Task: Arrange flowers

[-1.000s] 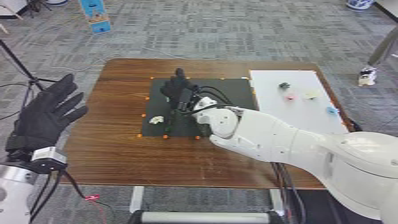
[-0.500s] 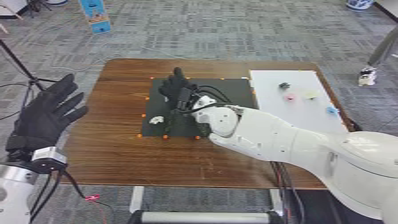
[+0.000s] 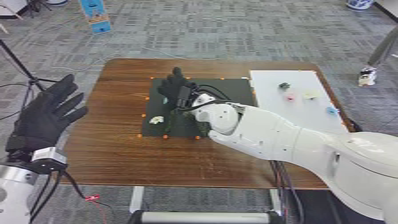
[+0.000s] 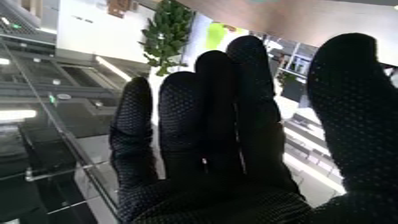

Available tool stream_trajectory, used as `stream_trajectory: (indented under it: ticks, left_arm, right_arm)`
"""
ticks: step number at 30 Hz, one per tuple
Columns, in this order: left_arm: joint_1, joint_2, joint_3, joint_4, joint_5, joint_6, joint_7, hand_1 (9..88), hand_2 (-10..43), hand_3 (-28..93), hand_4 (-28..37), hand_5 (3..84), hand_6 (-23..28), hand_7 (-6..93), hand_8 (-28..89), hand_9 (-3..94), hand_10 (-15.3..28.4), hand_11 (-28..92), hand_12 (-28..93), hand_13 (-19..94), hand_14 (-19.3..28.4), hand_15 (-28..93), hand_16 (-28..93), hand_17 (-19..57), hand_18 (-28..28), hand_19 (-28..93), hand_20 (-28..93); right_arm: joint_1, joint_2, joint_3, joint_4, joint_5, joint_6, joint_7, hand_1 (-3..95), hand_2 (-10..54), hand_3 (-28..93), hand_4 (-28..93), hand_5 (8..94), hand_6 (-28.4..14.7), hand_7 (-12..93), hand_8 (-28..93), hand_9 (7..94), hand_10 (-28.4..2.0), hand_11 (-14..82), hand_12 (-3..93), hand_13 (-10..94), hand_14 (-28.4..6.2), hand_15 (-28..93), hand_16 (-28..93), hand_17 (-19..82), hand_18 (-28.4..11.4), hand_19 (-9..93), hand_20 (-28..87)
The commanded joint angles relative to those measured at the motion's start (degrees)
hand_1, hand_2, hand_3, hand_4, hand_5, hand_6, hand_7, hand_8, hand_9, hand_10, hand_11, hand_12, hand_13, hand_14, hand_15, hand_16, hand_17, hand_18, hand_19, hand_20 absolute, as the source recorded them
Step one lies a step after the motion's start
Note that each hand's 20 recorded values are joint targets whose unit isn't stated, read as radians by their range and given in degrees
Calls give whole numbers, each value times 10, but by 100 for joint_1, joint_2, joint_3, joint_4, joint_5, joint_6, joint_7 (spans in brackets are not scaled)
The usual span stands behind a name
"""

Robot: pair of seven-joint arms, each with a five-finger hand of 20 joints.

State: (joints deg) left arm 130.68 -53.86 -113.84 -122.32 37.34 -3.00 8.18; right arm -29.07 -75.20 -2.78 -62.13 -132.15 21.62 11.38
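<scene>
The black-gloved right hand (image 4: 209, 197) stands open, fingers straight and nothing in its hold, above the black mat (image 3: 238, 87). The white flower (image 3: 156, 120) lies there near its seven o'clock, while toward three to four o'clock small dark-green, pink, pale-yellow and blue pieces (image 3: 332, 110) sit on the white board (image 3: 293, 119), so most arranging seems left. Hand and forearm hide part of the mat, and whether faint green streaks (image 3: 167, 128) are stems I cannot tell.

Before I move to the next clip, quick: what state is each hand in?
Left hand: open, fingers spread, empty.
Right hand: open, fingers straight, nothing held, over the black mat.
</scene>
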Motion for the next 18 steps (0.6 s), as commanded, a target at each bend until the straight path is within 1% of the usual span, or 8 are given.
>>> stream_trajectory:
  ticks: [1, 5, 9, 10, 12, 13, 15, 18]
  left_arm:
    - [38, -23, -26, -15, 1, -36, -11, 284, -95, 577, -283, 229, 17, 152, -90, 168, 84, 106, 176, 132, 125, 93, 42, -123, 195, 364, 67]
    - [17, -14, -10, -9, 7, -18, -7, 283, -95, 578, -283, 229, 17, 152, -90, 168, 84, 107, 175, 131, 126, 94, 43, -123, 195, 364, 67]
    - [55, -34, -27, -19, 1, -15, 0, 283, -95, 578, -283, 230, 17, 151, -90, 168, 84, 106, 174, 131, 126, 94, 42, -123, 195, 364, 67]
    - [89, -53, -45, -38, -9, -5, -2, 282, -95, 580, -283, 230, 17, 152, -90, 168, 84, 106, 174, 131, 126, 94, 42, -123, 195, 364, 67]
    - [99, -65, -53, -38, 1, -17, 9, 284, -95, 577, -283, 229, 17, 152, -90, 168, 84, 106, 174, 131, 126, 95, 42, -123, 195, 364, 67]
    - [140, -41, -61, -46, -25, 9, 44, 282, -95, 579, -283, 229, 17, 152, -90, 168, 84, 106, 174, 132, 126, 94, 42, -123, 195, 364, 67]
    - [168, -74, -92, -54, -16, -16, 53, 283, -95, 578, -283, 229, 17, 152, -90, 168, 84, 105, 174, 132, 126, 94, 41, -122, 195, 364, 66]
    - [167, -118, -117, -40, -25, -105, -45, 282, -95, 579, -283, 228, 16, 153, -90, 167, 83, 104, 175, 130, 125, 94, 42, -123, 206, 364, 66]
  right_arm:
    - [123, -46, -116, 68, -4, 416, -33, 411, -95, 777, -283, 531, 32, 587, 85, 520, -95, 490, 467, 462, -89, 773, 408, 196, -173, 705, 517]
    - [141, -27, -90, 16, 4, 281, -49, 406, -95, 787, -283, 533, 31, 567, 68, 529, -91, 470, 502, 468, -89, 772, 413, 198, -172, 708, 518]
    - [-121, 97, 569, -323, -318, -259, -73, 353, -95, 826, -283, 539, 37, 470, 20, 511, -101, 527, 419, 460, -93, 767, 425, 195, -173, 706, 522]
    - [-168, 116, 704, -391, -334, -274, -56, 337, -95, 848, -283, 545, 39, 432, -104, 503, -103, 524, 408, 453, -96, 767, 424, 191, -174, 702, 523]
    - [-184, 242, 917, -704, -295, -489, 98, 318, -95, 851, -283, 532, 35, 396, -176, 488, -109, 517, 401, 439, -99, 765, 422, 183, -177, 699, 523]
    - [-194, 311, 1034, -841, -330, -567, 115, 311, -95, 848, -283, 524, 32, 389, -179, 481, -110, 515, 400, 430, -101, 763, 421, 180, -178, 698, 524]
    - [-152, 503, 1155, -1120, -201, -463, 114, 296, -95, 840, -283, 502, 24, 376, -173, 461, -114, 502, 395, 413, -104, 760, 417, 170, -180, 694, 523]
    - [-365, 871, 1685, -1663, -174, -655, 33, 284, -95, 829, -283, 490, 17, 365, -167, 451, -113, 481, 386, 398, -106, 751, 409, 161, -184, 688, 521]
